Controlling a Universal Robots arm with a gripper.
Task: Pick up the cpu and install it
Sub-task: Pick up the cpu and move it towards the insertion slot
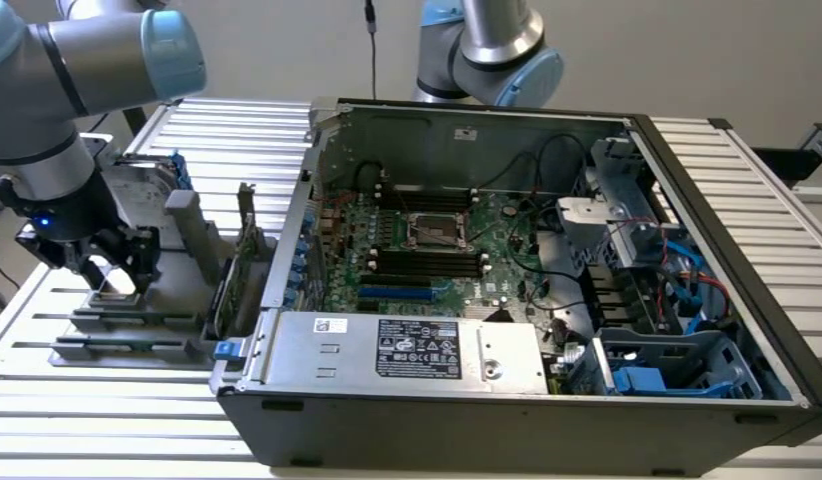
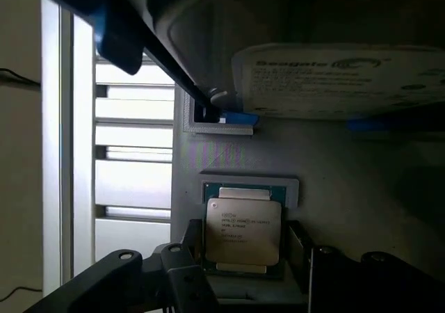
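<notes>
Cpu [image 2: 243, 233] sits in a grey holder [image 2: 250, 183], label print unreadable; fingers [image 2: 191, 254] stand wide apart either side, gripping nothing.

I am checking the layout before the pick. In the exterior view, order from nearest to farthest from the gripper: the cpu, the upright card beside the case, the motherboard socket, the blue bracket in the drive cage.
1. cpu, directly under the gripper.
2. upright card, just outside the case.
3. motherboard socket, middle of the case.
4. blue bracket, at the exterior view's right.
</notes>
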